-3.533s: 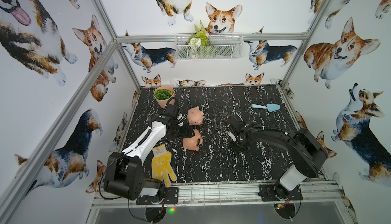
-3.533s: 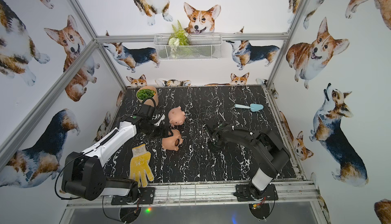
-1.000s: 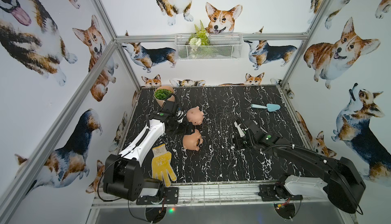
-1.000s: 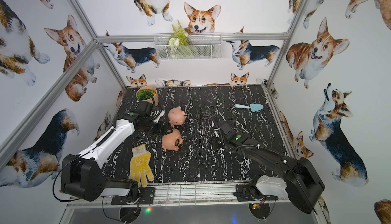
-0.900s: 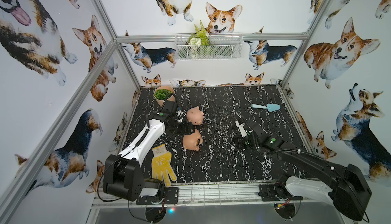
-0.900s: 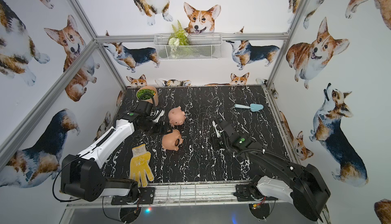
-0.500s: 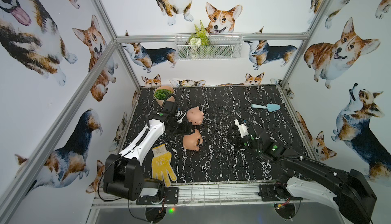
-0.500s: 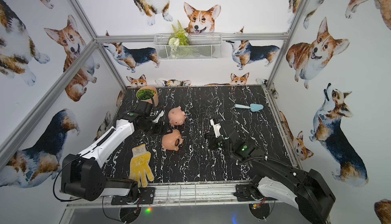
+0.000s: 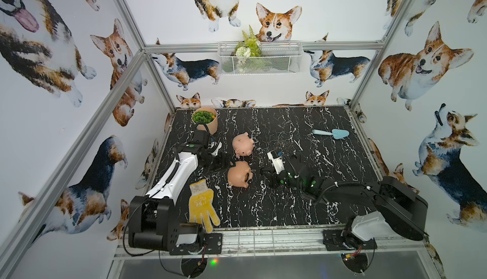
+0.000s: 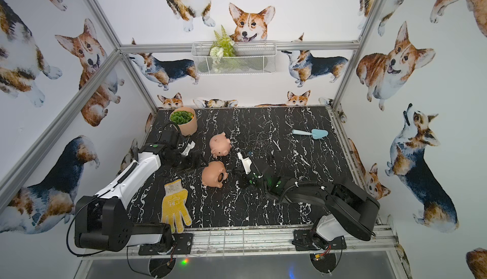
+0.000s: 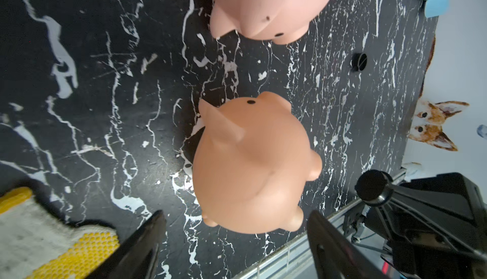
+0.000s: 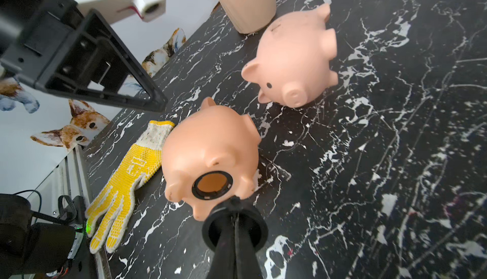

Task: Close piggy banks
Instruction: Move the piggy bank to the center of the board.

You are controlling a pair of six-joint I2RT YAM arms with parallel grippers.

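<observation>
You had the left arm (image 9: 179, 174) raised from its base and bent forward, its white link sloping down toward the wrist. That put the left gripper (image 9: 223, 162) low over the black marble table (image 9: 303, 206). Its jaws stood well apart and held nothing. In the left wrist view the tan piggy bank (image 11: 250, 164) lay on its side close ahead of the fingers (image 11: 147, 240). There was a clear gap at one fingertip; at the other I could not tell whether it touched. The yellow glove (image 9: 203, 207) lay just beside that gripper, back toward the arm's base.

You had the right arm (image 9: 350, 188) stretched long and low from its base, forearm nearly flat over the table and wrist aimed at the bank's underside. The right gripper (image 12: 235, 213) was clamped tight on a round black plug (image 12: 210, 229). The open belly hole (image 12: 212, 182) faced that gripper directly, and the plug sat just short of its black rim, not seated in it. Whether the plug touched the bank I could not tell.

The pale pink piggy bank (image 12: 295, 61) sat beyond the tan one as seen from the right gripper, clear of both grippers. A second plug (image 11: 359, 62) lay loose on the table farther ahead of the left gripper, apart from both banks.
</observation>
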